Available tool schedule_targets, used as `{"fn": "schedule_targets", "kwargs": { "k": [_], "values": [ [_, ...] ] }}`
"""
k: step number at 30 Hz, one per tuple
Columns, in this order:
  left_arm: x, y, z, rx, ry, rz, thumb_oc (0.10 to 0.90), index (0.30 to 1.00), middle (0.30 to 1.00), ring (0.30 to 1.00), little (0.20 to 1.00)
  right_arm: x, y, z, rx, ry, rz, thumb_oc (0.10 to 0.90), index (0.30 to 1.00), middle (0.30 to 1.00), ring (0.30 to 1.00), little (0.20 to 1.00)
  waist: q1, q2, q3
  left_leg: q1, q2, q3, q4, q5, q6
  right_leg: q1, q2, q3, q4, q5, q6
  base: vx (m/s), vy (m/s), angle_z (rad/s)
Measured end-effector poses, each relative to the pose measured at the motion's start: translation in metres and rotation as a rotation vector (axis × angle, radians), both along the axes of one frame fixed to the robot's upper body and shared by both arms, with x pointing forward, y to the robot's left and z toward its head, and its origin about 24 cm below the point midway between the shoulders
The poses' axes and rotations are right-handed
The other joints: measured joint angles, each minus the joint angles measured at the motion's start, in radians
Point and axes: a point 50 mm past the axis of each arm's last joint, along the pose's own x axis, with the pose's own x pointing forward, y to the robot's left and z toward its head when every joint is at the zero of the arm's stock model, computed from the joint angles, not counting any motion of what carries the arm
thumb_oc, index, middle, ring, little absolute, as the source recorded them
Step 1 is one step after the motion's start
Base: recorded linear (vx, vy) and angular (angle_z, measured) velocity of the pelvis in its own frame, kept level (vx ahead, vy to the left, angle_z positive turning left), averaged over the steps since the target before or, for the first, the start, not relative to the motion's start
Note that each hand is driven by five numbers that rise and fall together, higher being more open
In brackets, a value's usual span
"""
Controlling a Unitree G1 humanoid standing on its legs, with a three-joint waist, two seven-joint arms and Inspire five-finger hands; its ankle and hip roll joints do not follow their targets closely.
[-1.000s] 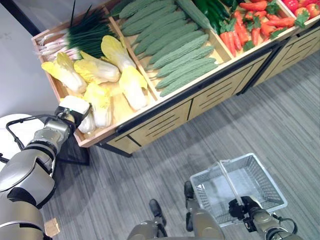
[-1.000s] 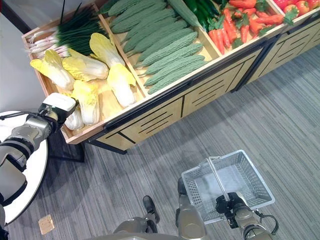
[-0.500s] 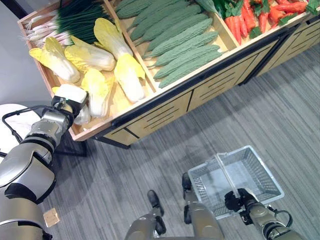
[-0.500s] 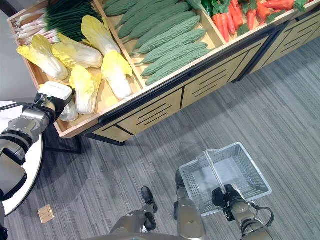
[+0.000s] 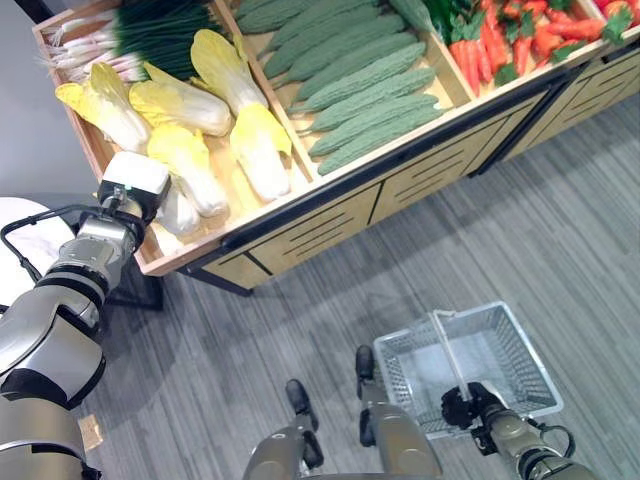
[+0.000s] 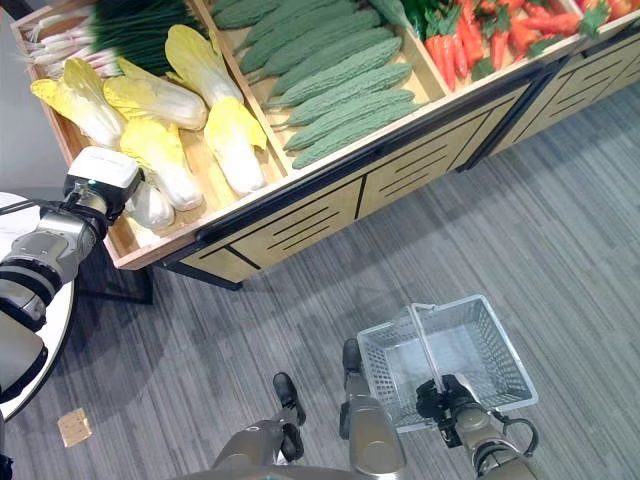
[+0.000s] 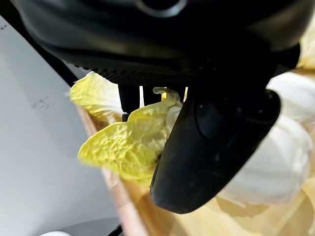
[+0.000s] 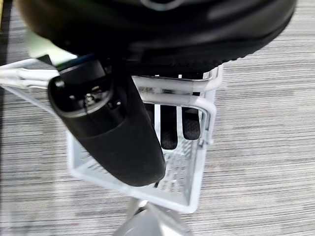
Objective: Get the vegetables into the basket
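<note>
Pale cabbage: a yellow-leafed napa cabbage with a white stalk (image 5: 190, 180) lies in the end compartment of the wooden produce stand (image 5: 300, 205), right under the left hand (image 5: 128, 192).
Left hand: dark fingers and thumb are curled round that cabbage, as the left wrist view shows (crinkled yellow leaf (image 7: 129, 147) between thumb (image 7: 211, 142) and fingers).
Other cabbages: more yellow napa cabbages (image 5: 260, 150) lie just beyond the left hand in the same compartment, some touching the gripped one.
Green onions: a bunch of green spring onions with white ends (image 5: 120, 30) sits at the far end of that compartment, past the cabbages.
Bitter gourds: bumpy green bitter gourds (image 5: 370, 95) fill the next compartment, well apart from the left hand.
Carrots: orange carrots with green tops (image 5: 510, 40) lie in a further compartment.
Basket: a grey plastic shopping basket (image 5: 520, 360) hangs from the right hand, low over the grey striped carpet (image 5: 560, 200).
Right hand: the right hand (image 5: 470, 408) has its fingers closed round the basket's plastic handle (image 8: 172, 96).
</note>
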Motion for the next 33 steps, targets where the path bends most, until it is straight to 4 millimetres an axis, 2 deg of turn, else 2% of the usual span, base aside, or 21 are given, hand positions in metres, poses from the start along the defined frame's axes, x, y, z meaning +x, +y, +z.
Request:
{"fn": "schedule_targets", "kwargs": {
  "k": [4,8,11,13,15,18,21,22,28,33],
  "values": [
    [0.002,-0.021,0.002,-0.019,-0.018,-0.107,0.400,0.300,0.300,0.300,0.300,-0.006,0.004,-0.004,0.013,0.020,-0.003,0.400,0.300,0.300,0.300,0.300,0.007,-0.010,-0.003,0.029,0.000,-0.009,0.000,0.000,0.000,0.035,-0.003,-0.012,0.000,-0.004,0.004,0.00,-0.002,0.08],
    [-0.002,-0.045,0.021,-0.069,-0.090,-0.255,0.400,0.300,0.300,0.300,0.300,-0.016,0.004,-0.008,0.020,0.050,-0.010,0.400,0.300,0.300,0.300,0.300,0.022,-0.013,-0.005,0.058,0.001,-0.020,0.000,0.000,0.000,0.069,-0.004,-0.021,0.000,-0.007,0.004,0.01,0.005,0.08],
    [-0.007,-0.045,0.037,-0.116,-0.156,-0.282,0.400,0.300,0.300,0.300,0.300,-0.019,0.005,-0.010,0.029,0.063,-0.013,0.400,0.300,0.300,0.300,0.300,0.022,-0.015,-0.006,0.078,0.002,-0.023,-0.002,-0.001,-0.001,0.090,-0.004,-0.026,0.000,-0.008,0.004,0.00,0.006,0.01],
    [-0.011,-0.040,0.054,-0.136,-0.225,-0.284,0.400,0.300,0.300,0.300,0.300,-0.023,0.009,-0.012,0.047,0.081,-0.010,0.400,0.300,0.300,0.300,0.300,0.023,-0.022,-0.014,0.095,0.003,-0.031,-0.005,-0.001,-0.002,0.110,-0.004,-0.030,0.000,-0.011,0.004,0.01,0.018,0.08],
    [-0.016,-0.034,0.061,-0.174,-0.277,-0.276,0.400,0.300,0.300,0.300,0.300,-0.033,0.011,-0.017,0.054,0.110,-0.012,0.400,0.300,0.300,0.300,0.300,0.022,-0.025,-0.038,0.102,0.004,-0.042,-0.005,-0.002,-0.003,0.121,-0.004,-0.040,-0.001,-0.018,0.005,0.00,0.018,0.14],
    [-0.023,-0.021,0.049,-0.202,-0.280,-0.226,0.400,0.300,0.300,0.300,0.300,-0.056,0.014,-0.025,0.071,0.173,-0.035,0.400,0.300,0.300,0.300,0.300,0.027,-0.028,-0.100,0.105,0.004,-0.048,-0.003,-0.003,-0.003,0.126,-0.004,-0.044,-0.001,-0.024,0.006,-0.01,0.021,0.07],
    [-0.025,-0.013,0.043,-0.203,-0.266,-0.189,0.400,0.300,0.300,0.300,0.300,-0.061,0.015,-0.026,0.078,0.185,-0.035,0.400,0.300,0.300,0.300,0.300,0.031,-0.032,-0.103,0.112,0.002,-0.048,0.000,-0.003,-0.003,0.134,-0.007,-0.044,-0.001,-0.024,0.007,0.00,0.000,0.00],
    [-0.030,-0.005,0.034,-0.238,-0.257,-0.154,0.400,0.300,0.300,0.300,0.300,-0.062,0.017,-0.027,0.082,0.189,-0.034,0.400,0.300,0.300,0.300,0.300,0.031,-0.036,-0.106,0.118,0.001,-0.047,0.000,-0.003,-0.002,0.138,-0.007,-0.042,-0.001,-0.025,0.009,0.00,0.000,0.00],
    [-0.048,0.016,-0.001,-0.317,-0.193,-0.058,0.400,0.300,0.300,0.300,0.300,-0.073,0.019,-0.030,0.084,0.221,-0.027,0.400,0.300,0.300,0.300,0.300,0.031,-0.045,-0.113,0.120,0.002,-0.046,0.000,-0.003,-0.002,0.139,-0.007,-0.042,-0.001,-0.030,0.014,0.00,0.000,0.00],
    [-0.050,0.015,-0.012,-0.420,-0.213,-0.027,0.400,0.300,0.300,0.300,0.300,-0.077,0.020,-0.031,0.092,0.232,-0.029,0.400,0.300,0.300,0.300,0.300,0.044,-0.054,-0.121,0.121,0.001,-0.047,0.000,-0.003,-0.002,0.141,-0.007,-0.042,-0.001,-0.026,0.009,0.00,0.000,0.00]
  ]
}}
